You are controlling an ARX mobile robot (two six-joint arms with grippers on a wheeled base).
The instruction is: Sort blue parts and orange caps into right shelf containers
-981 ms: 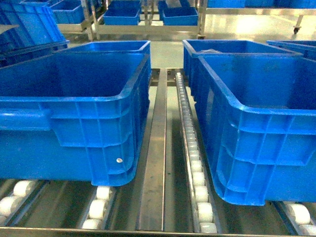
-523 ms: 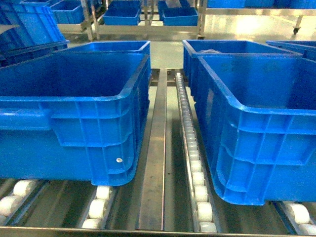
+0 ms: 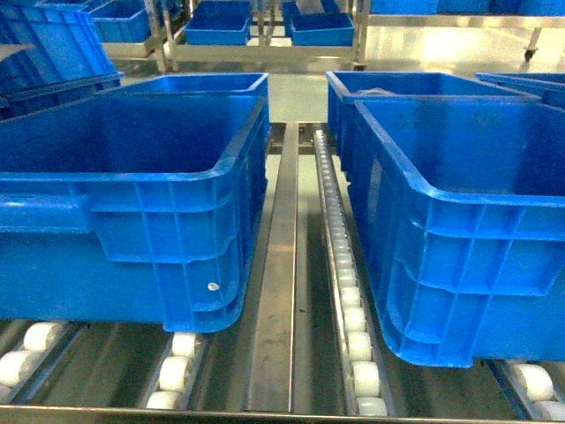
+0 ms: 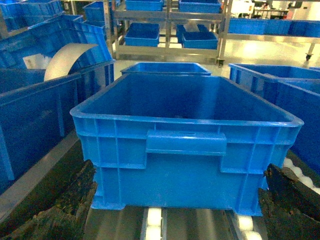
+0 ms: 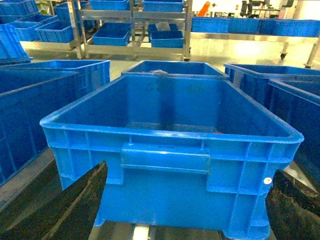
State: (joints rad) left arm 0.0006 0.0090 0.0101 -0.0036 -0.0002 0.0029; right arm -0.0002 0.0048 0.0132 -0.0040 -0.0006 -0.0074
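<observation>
Two large blue containers stand on the steel roller shelf (image 3: 278, 291): one on the left (image 3: 132, 203), one on the right (image 3: 459, 221). Neither gripper shows in the head view. In the left wrist view my left gripper (image 4: 175, 210) is open, and its dark fingers (image 4: 60, 205) flank the near end of a container (image 4: 185, 150) without touching it. In the right wrist view my right gripper (image 5: 185, 210) is open in the same way before another container (image 5: 170, 165). Both grippers are empty. The blue parts and orange caps are out of view.
More blue crates stand behind the front two (image 3: 199, 84) (image 3: 415, 84) and on far racks (image 3: 265, 35). A crate to the left holds a white curved sheet (image 4: 67, 57). White rollers (image 3: 349, 291) run between the containers.
</observation>
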